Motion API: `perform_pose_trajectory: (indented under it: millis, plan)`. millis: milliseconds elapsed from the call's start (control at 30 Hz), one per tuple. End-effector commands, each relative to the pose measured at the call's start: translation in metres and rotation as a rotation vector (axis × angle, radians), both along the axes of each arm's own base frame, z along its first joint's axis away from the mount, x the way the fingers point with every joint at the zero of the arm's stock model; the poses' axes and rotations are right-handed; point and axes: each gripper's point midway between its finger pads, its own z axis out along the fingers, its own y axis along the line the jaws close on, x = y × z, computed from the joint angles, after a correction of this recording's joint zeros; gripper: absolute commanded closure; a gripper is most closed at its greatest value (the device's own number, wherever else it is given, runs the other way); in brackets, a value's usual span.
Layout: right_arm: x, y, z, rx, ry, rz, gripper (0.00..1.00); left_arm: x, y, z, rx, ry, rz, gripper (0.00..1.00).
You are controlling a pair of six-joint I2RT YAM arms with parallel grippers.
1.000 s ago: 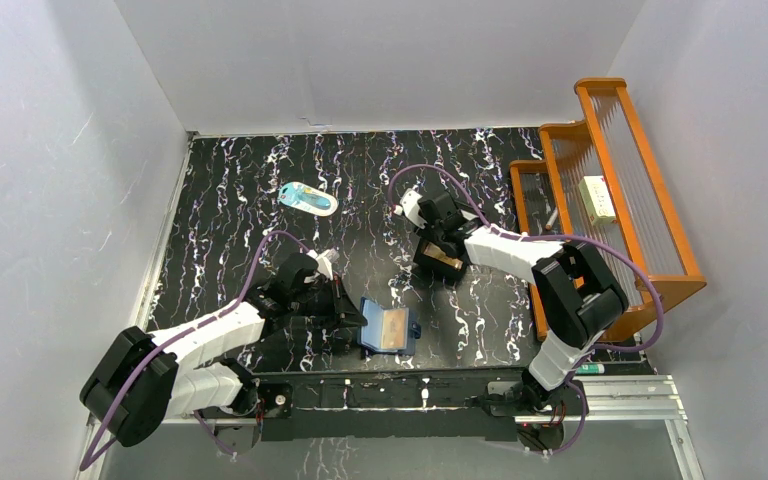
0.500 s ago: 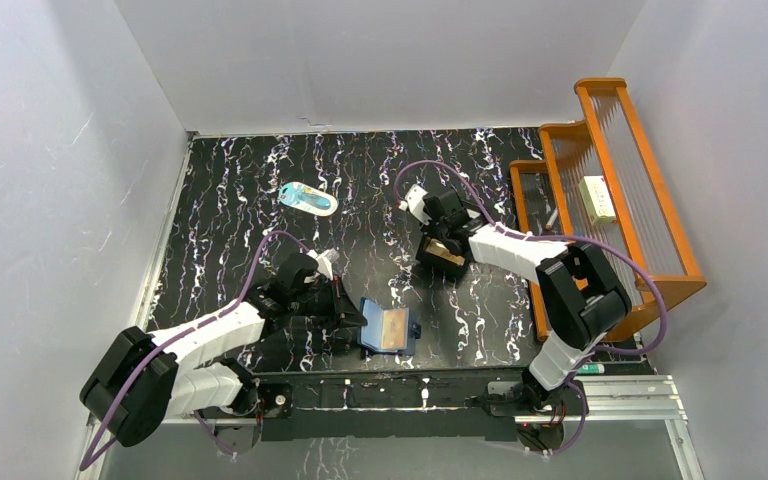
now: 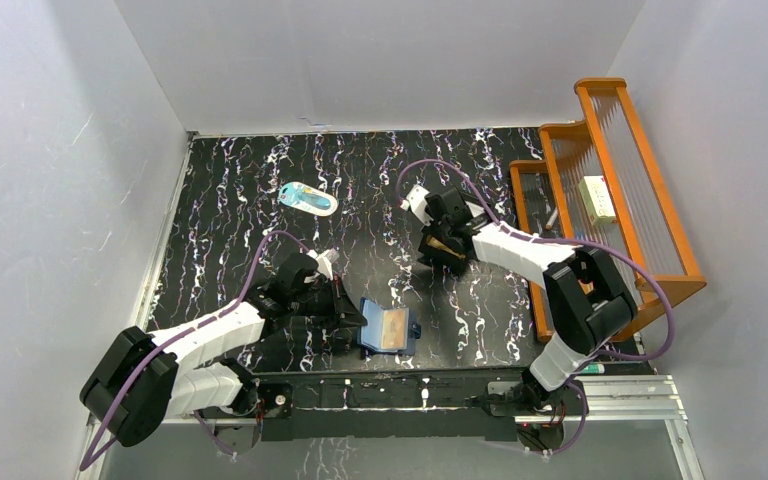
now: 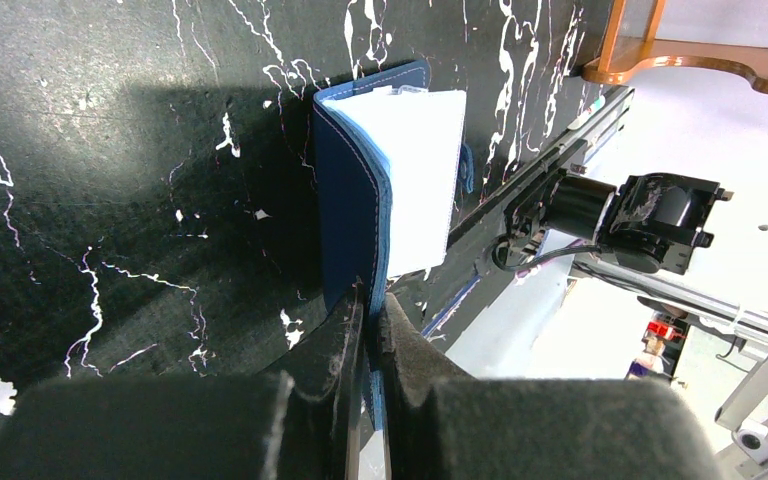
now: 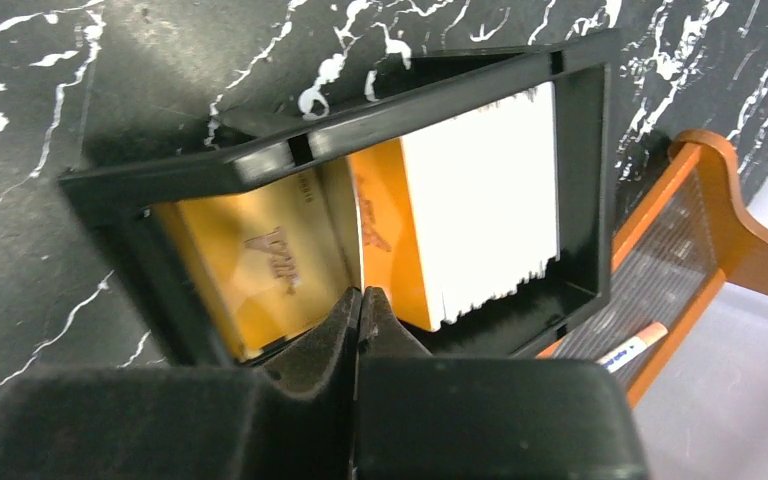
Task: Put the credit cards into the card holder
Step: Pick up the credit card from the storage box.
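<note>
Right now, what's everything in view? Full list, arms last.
table: one, black with white veins, under everything
wallet: one, navy outside and pale blue inside, open, near centre
tan card: one, in the open wallet
tray: one, black, centre-right
gold cards: at least two, in the tray's left part
white cards: a stack, count unclear, in the tray's right part
oval item: one, pale blue and white, far left of centre
rack: one, orange wood, right edge
cream box: one, on the rack
left arm: white and black, near left; left jaws shut on the wallet's cover
right arm: white and black, over the tray; right jaws seemingly shut on a gold card's edge
</note>
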Motion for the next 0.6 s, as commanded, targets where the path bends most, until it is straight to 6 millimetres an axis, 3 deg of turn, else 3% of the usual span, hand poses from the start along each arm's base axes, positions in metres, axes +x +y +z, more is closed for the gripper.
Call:
perform_pose_trajectory:
  millis: [0,167,333,567]
  plan:
    - [0.000,0.011,0.036,0.112,-0.011,-0.015,0.97,0.002,-0.001,0.005,-0.009,-0.015,-0.004,1.00]
    - [-0.013,0.016,0.048,0.180,0.042,-0.020,1.00,0.004,-0.002,0.004,-0.021,-0.012,0.016,1.00]
    - [-0.021,0.022,0.077,0.283,0.039,-0.060,1.00,0.014,-0.012,0.017,-0.114,-0.033,0.069,1.00]
    - [-0.042,0.046,0.117,0.569,0.086,-0.144,1.00,0.023,-0.014,0.014,-0.120,-0.042,0.097,0.99]
